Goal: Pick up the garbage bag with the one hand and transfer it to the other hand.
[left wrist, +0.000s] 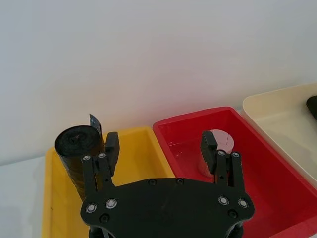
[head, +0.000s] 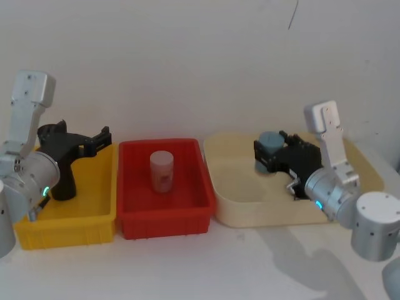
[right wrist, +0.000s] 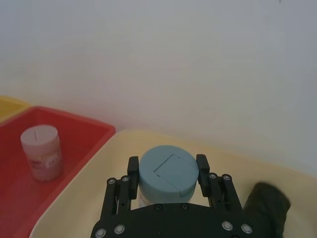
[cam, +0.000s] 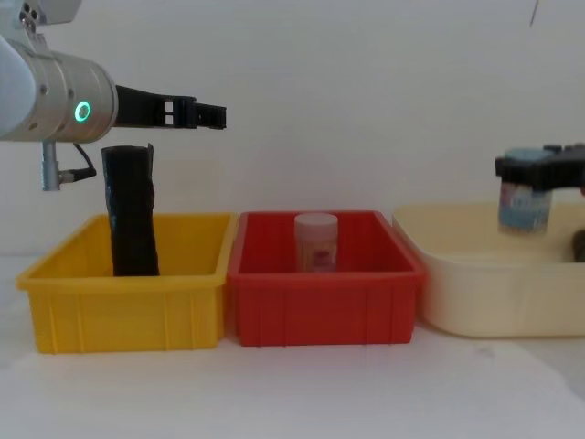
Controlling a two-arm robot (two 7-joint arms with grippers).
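The garbage bag [cam: 131,215] is a black crinkled roll standing upright at the back left of the yellow bin [cam: 128,302]; it shows again as the roll [left wrist: 74,148] in the left wrist view. My left gripper [cam: 215,116] hovers above that bin, higher than the roll's top and to its right. That left gripper [left wrist: 159,144] is open and holds nothing. Over the cream bin [head: 250,206], my right gripper [right wrist: 167,166] is shut on a blue-capped jar [right wrist: 168,173]; the same jar [cam: 524,206] appears in the chest view.
A white jar [head: 161,170] stands in the red bin [head: 165,215] between the other two bins. A second black roll [right wrist: 267,210] lies in the cream bin beside the right gripper. A white wall runs close behind the bins.
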